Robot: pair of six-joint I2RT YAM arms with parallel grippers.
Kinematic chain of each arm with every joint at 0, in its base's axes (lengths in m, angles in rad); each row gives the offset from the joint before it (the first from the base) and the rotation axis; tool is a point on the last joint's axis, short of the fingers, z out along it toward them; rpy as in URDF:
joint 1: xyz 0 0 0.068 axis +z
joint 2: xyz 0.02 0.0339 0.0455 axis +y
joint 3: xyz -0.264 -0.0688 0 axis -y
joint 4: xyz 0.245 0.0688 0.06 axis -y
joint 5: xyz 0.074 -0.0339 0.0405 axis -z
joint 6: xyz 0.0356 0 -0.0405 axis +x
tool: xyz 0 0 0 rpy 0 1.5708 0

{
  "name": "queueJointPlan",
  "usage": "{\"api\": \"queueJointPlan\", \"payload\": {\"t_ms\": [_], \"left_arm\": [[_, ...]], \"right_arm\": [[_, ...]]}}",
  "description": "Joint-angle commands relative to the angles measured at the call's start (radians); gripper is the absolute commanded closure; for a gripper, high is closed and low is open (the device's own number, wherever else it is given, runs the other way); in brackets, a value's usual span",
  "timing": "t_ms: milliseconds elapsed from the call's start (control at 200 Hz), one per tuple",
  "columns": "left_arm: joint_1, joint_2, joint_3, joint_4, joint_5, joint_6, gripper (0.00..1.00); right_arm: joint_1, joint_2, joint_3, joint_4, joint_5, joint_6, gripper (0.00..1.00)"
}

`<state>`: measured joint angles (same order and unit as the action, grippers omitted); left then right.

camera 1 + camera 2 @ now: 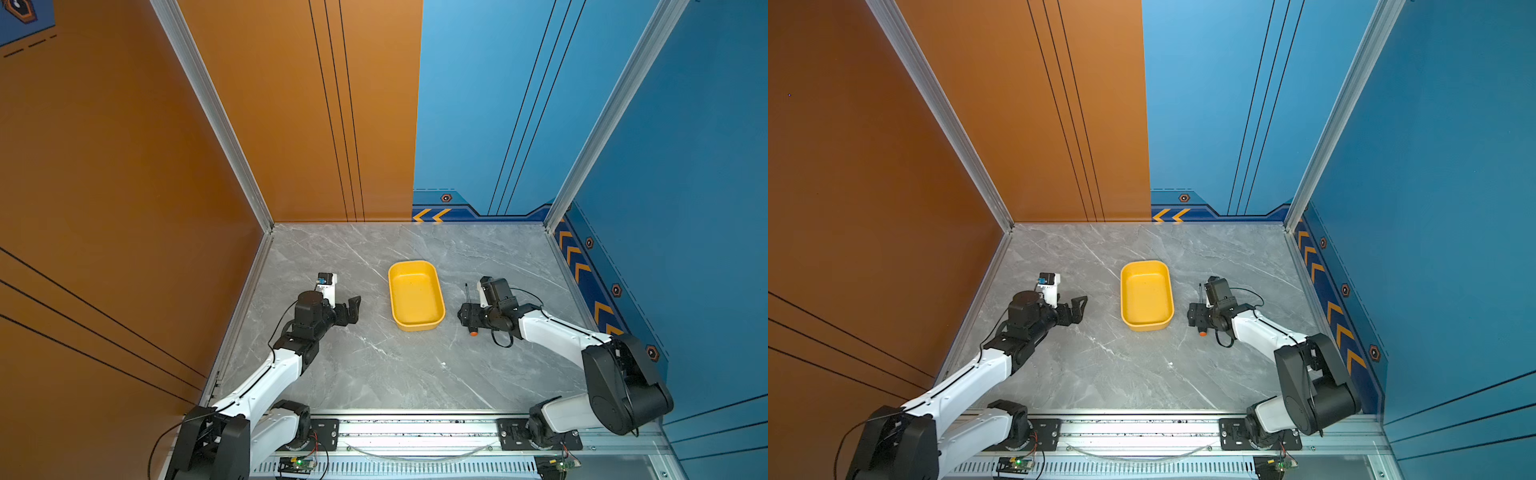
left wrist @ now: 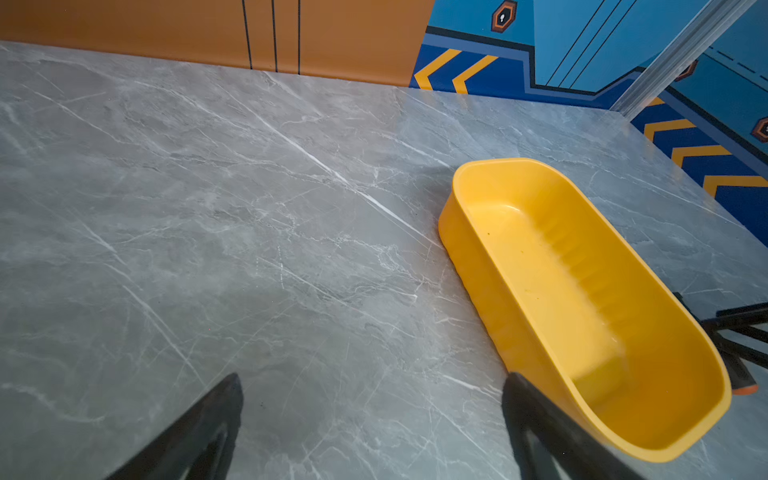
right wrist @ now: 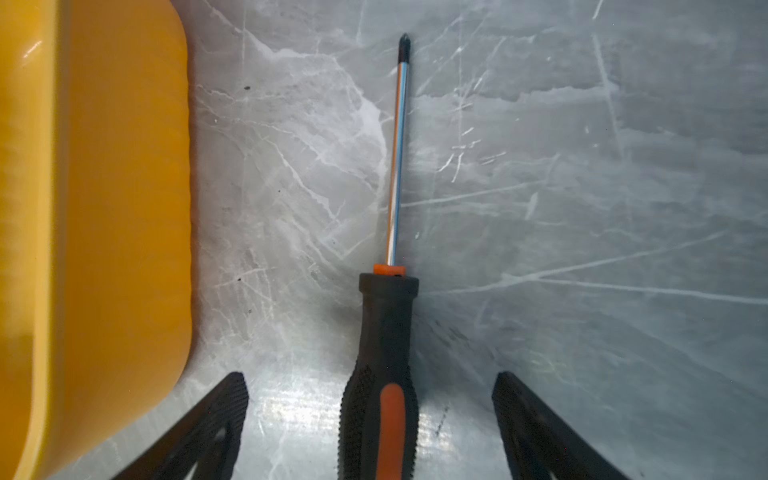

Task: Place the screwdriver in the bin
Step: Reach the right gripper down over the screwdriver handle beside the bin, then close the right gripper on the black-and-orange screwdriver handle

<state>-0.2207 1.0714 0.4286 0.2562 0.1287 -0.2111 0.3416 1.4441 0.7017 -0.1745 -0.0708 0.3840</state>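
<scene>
My right gripper (image 3: 370, 376) hangs straight over the screwdriver (image 3: 388, 316), its jaws spread wide with one finger on each side of the black handle. There is bare counter (image 3: 582, 249) showing between each finger and the grip, so nothing is held. In both top views the same gripper (image 1: 468, 318) sits low over the middle of the tool, hiding most of the handle.

The screwdriver (image 1: 467, 293) lies flat on the counter to the right of the bin (image 1: 417, 325), near it but clearly apart from it. Its long axis runs almost parallel to the bin's long side. The dark tip points toward the back wall, and the orange butt end sticks out beneath my gripper toward the front rail. In the right wrist view the shaft runs straight away from the fingers, with the bin's yellow outer wall (image 3: 116, 208) alongside it.

My left gripper (image 1: 353, 307) is on the other side of the bin, well apart from the tool. Its jaws (image 2: 374, 378) are also spread wide and hold nothing.
</scene>
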Motion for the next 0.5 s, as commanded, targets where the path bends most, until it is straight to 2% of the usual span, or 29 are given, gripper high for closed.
{"api": "queueJointPlan", "payload": {"t_ms": [0, 195, 496], "left_arm": [[0.008, 0.019, 0.029, -0.015, 0.05, -0.016, 0.02], [0.009, 0.016, 0.024, -0.015, 0.042, -0.016, 0.02], [0.015, 0.017, 0.023, -0.015, 0.051, -0.019, 0.02]], "right_arm": [[0.011, 0.013, 0.024, -0.025, 0.04, 0.016, 0.12], [0.028, 0.05, 0.031, -0.025, 0.042, 0.012, 0.26], [0.045, 0.084, 0.048, -0.031, 0.055, 0.011, 0.35]]}}
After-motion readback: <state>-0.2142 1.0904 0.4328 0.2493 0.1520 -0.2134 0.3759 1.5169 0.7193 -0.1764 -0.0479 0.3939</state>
